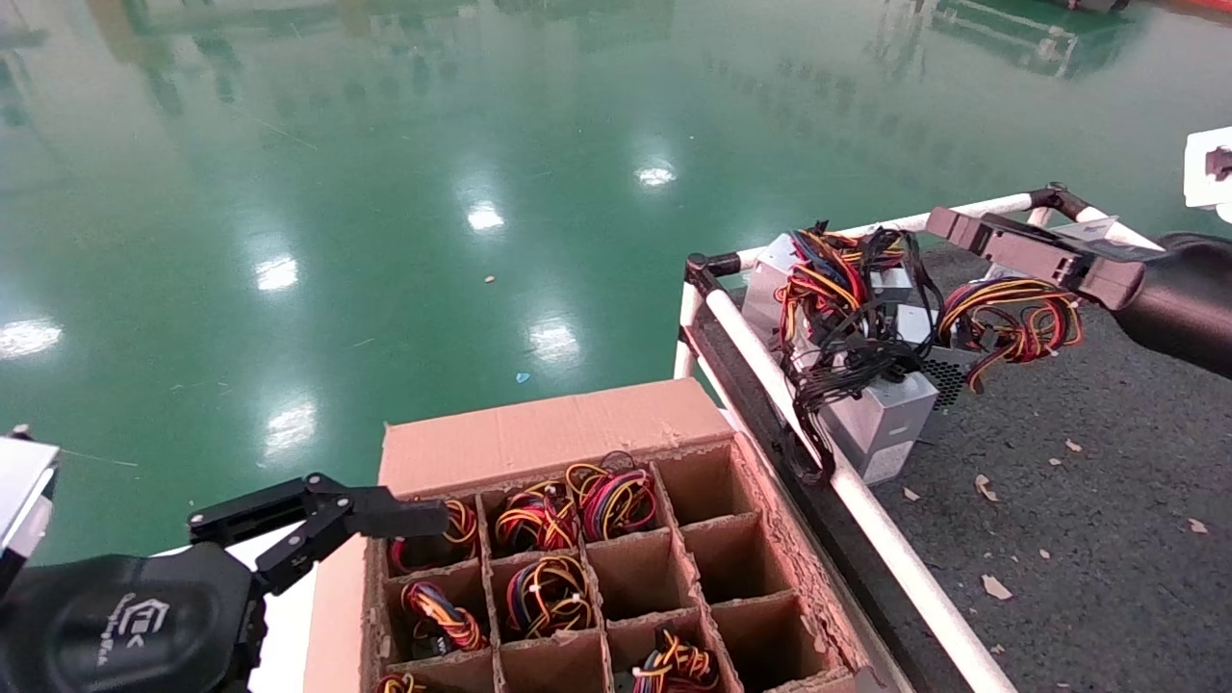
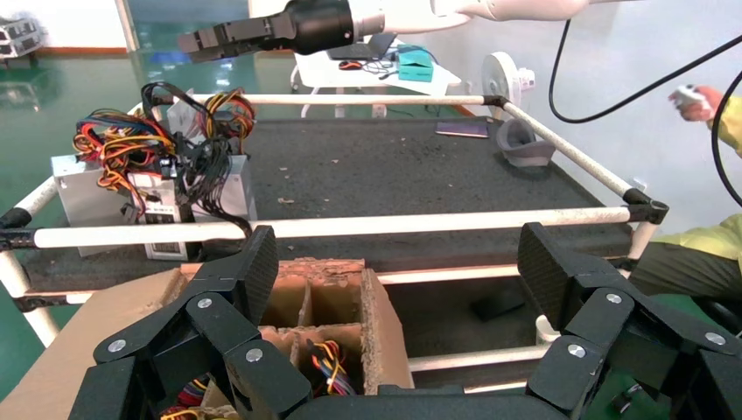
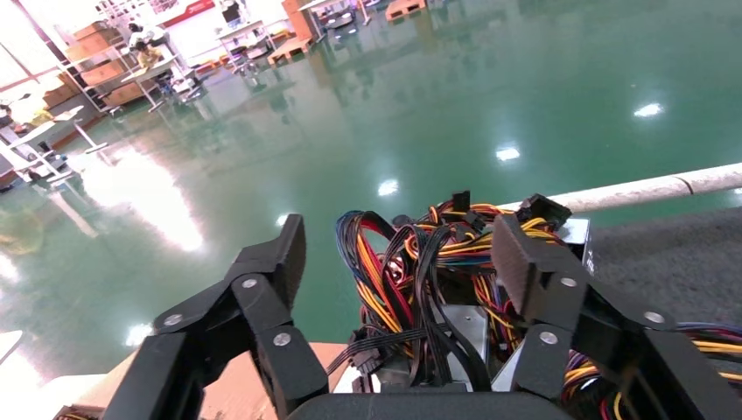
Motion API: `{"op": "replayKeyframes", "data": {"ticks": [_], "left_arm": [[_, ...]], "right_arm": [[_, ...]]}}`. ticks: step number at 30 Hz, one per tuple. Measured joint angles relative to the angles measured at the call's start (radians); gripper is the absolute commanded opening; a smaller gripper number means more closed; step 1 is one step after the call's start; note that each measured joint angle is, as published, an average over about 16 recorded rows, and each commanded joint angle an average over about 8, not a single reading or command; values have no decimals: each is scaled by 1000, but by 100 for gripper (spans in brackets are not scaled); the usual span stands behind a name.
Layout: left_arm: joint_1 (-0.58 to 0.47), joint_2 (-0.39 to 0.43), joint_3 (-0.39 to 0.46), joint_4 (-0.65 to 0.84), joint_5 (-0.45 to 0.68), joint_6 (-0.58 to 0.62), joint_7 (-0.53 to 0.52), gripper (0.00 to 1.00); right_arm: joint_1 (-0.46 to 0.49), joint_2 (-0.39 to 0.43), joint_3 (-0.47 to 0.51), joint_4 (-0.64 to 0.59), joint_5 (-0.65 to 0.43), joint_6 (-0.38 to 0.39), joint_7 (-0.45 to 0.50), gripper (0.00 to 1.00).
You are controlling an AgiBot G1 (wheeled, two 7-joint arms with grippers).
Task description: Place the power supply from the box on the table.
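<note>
The power supply [image 1: 881, 423], a silver-grey unit with black cables, rests on the table [image 1: 1107, 500] against the white rail, its cables draped over the rail. It also shows in the left wrist view [image 2: 229, 188] and under my right gripper's fingers [image 3: 477, 328]. My right gripper [image 1: 962, 231] [image 3: 398, 254] hovers open above the pile of units, holding nothing. The box [image 1: 539, 433] [image 2: 346, 306] stands beside the table. Over the box's left edge my left gripper [image 1: 327, 520] [image 2: 398, 271] stands open and empty.
Other silver units with coloured wires [image 1: 1011, 318] crowd the table's far corner. Several box cells hold coloured-wire units [image 1: 549, 520]; those by the rail [image 1: 866, 510] are bare. Cardboard scraps litter the table. A grey object [image 2: 523, 144] lies at its other end.
</note>
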Motion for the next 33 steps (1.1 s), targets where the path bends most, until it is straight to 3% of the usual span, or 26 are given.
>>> {"op": "replayKeyframes", "data": {"ticks": [8, 33], "left_arm": [[0, 0, 0, 0, 0, 0, 0, 100], [0, 0, 0, 0, 0, 0, 0, 100]], "right_arm": [[-49, 21, 15, 111, 11, -32, 12, 100], [-336, 110, 112, 632, 93, -126, 40, 100]]}}
